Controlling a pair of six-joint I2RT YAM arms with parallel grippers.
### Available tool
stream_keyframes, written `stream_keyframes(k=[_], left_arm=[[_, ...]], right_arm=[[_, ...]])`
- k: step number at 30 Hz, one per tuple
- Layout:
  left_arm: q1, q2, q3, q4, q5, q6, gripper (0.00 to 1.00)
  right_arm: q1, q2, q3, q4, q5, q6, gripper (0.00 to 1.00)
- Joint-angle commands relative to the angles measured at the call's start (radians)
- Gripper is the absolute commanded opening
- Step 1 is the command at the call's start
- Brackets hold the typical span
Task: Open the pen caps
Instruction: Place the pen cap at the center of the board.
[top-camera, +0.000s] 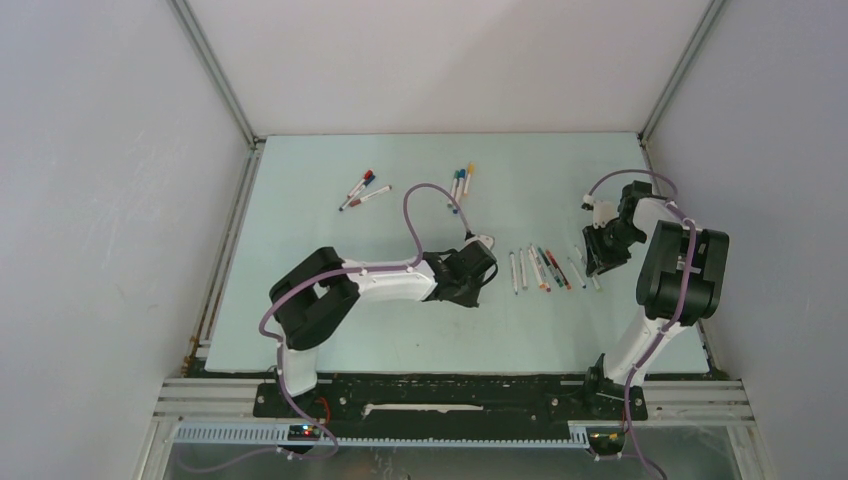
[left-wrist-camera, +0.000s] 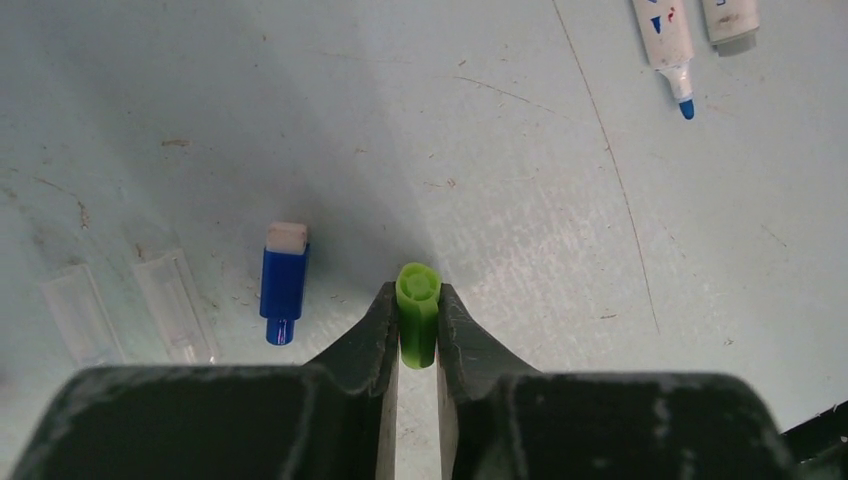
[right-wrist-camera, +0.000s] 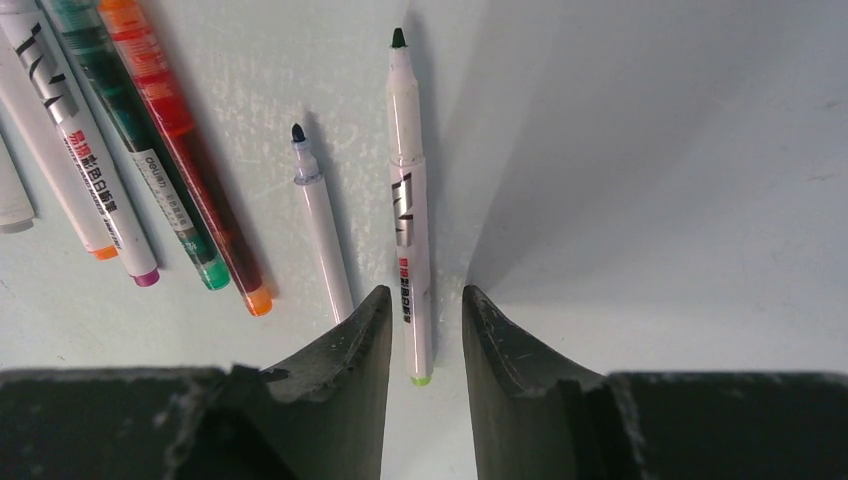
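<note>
Pale, scuffed and faintly scratched, the mint-green worktop (top-camera: 330, 330) sits inside a plain white-walled enclosure framed with grey metal rails, both arms bolted at its near edge.

One uncapping looks just finished. The left tool (left-wrist-camera: 418, 322) pinches a green cap (left-wrist-camera: 418, 310) between its fingertips, open end facing the camera, just above the worktop. Beside it lie a loose blue cap (left-wrist-camera: 283, 282) and two clear caps (left-wrist-camera: 128, 308), so this seems to be the drop-off spot for removed caps. The right tool (right-wrist-camera: 423, 325) stands spread, its fingers straddling the rear end of the white green-tipped pen (right-wrist-camera: 408, 200), which lies flat with its tip bare; the fingers do not appear to press on it. Just left of that pen lie an uncapped thin dark-tipped pen (right-wrist-camera: 322, 225) and a fan of other pens (right-wrist-camera: 130, 150) whose tips are out of the wrist view.

From above, that row of pens (top-camera: 545, 268) lies between the two arms, and two further clusters (top-camera: 365, 188) (top-camera: 462, 182) lie toward the far side, still seemingly capped, though too small to say for sure.

The next move likely calls for the left tool to release the green cap beside the blue one, then for the right tool to lift clear and pick a pen that still wears a cap.
</note>
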Motion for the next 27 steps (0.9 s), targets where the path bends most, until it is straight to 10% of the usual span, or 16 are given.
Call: stream_keyframes(k=[1, 18, 27], left_arm=[[-0.006, 0.005, 0.076, -0.019, -0.033, 0.002, 0.19], [-0.006, -0.158, 0.034, -0.006, -0.081, 0.009, 0.34], [-0.004, -0.493, -0.153, 0.087, -0.388, 0.121, 0.57]], right_arm=[[0.001, -0.030, 0.032, -0.002, -0.022, 0.002, 0.34], [0.000, -0.063, 0.033, -0.008, -0.057, -0.003, 0.35], [0.006, -0.146, 0.032, -0.013, -0.154, -0.014, 0.36]])
